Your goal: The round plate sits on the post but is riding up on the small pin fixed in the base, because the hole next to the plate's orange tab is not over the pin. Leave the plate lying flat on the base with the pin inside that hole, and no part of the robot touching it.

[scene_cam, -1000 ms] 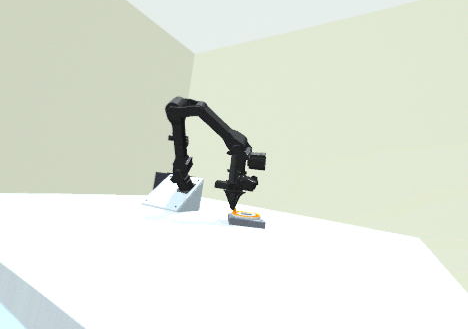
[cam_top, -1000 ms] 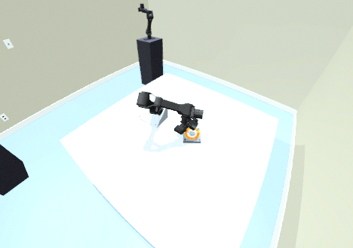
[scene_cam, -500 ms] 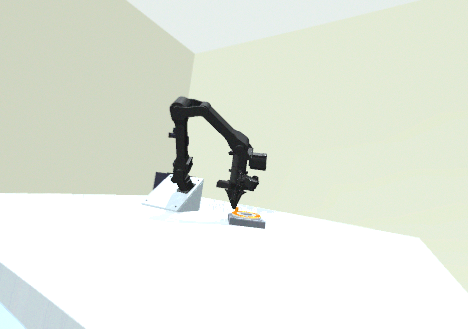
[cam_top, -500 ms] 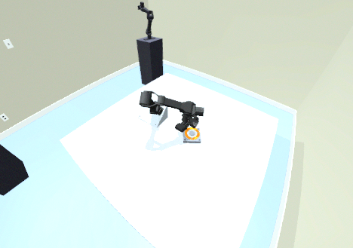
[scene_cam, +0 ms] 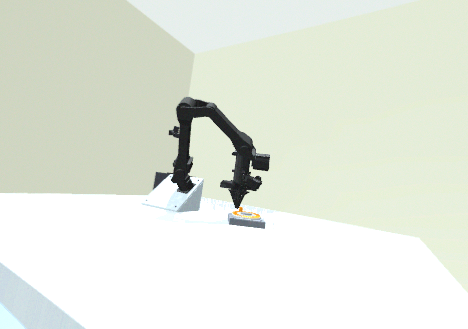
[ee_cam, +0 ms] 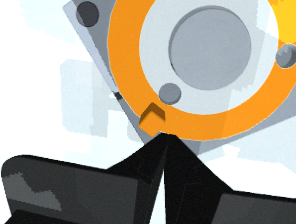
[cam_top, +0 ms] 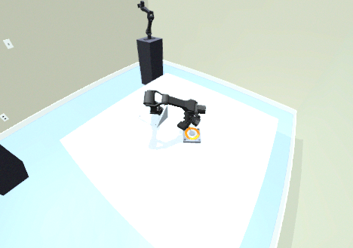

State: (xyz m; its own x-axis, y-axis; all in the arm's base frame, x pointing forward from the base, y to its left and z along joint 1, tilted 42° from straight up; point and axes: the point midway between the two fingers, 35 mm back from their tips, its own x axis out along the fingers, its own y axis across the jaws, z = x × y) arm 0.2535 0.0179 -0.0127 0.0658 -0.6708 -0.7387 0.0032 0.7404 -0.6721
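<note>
The round plate (cam_top: 192, 139) (scene_cam: 250, 218) (ee_cam: 123, 55) has an orange ring around a pale middle and sits on the round grey post (ee_cam: 210, 47). The square grey base (cam_top: 191, 141) (scene_cam: 245, 222) (ee_cam: 101, 31) is under it. The orange tab (scene_cam: 240, 209) (ee_cam: 151, 123) stands up at the plate's rim. The hole (ee_cam: 170, 94) beside the tab looks grey inside; whether the pin is in it, I cannot tell. Nor can I tell whether the plate lies fully flat. My gripper (scene_cam: 238, 207) (ee_cam: 167, 141) is shut and empty, its tips right beside the tab; contact is unclear.
Another hole (ee_cam: 286, 56) shows at the plate's right in the wrist view. A dark round hole (ee_cam: 88, 14) is in the base's corner. The arm's slanted mount (scene_cam: 192, 201) stands left of the base in the exterior view. A second arm stands on a dark pedestal (cam_top: 151, 59) farther back.
</note>
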